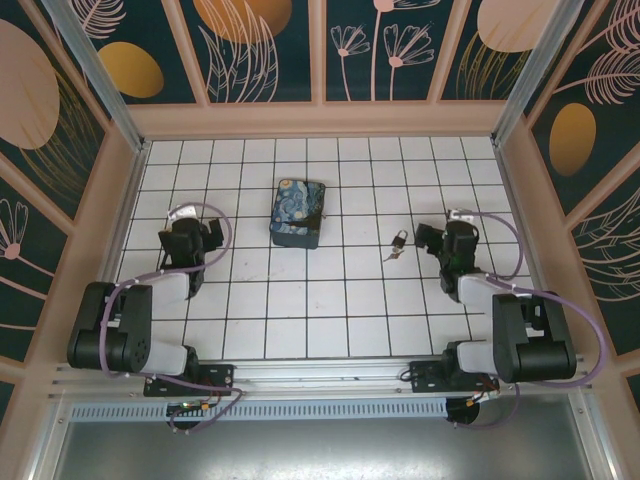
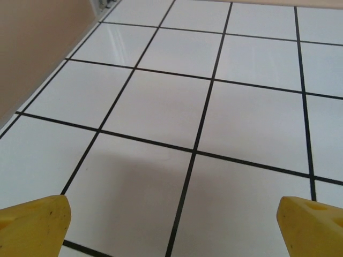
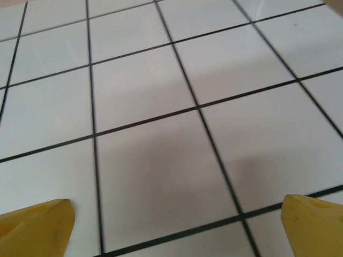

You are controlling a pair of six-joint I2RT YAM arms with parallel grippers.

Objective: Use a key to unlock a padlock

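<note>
Top external view: one padlock [image 1: 399, 239] lies on the white tiled table [image 1: 300, 320], with one key [image 1: 391, 255] just beside it, near the right gripper [image 1: 430, 238]. One blue box [image 1: 297, 213] sits mid-table. Right and left gripper [image 1: 208, 236] both have wide, empty jaws.

Looking down on a white tiled tabletop [image 1: 300, 320], gridded with thin black lines and walled in pale wood. Lying on it, left of centre towards the far side, a blue box [image 1: 297, 213] with a swirly painted print. Sitting well apart to its right, a tiny dark padlock [image 1: 399, 240], with a slim key [image 1: 391, 256] just beside it on the near side; contact between them too small to tell.
</note>
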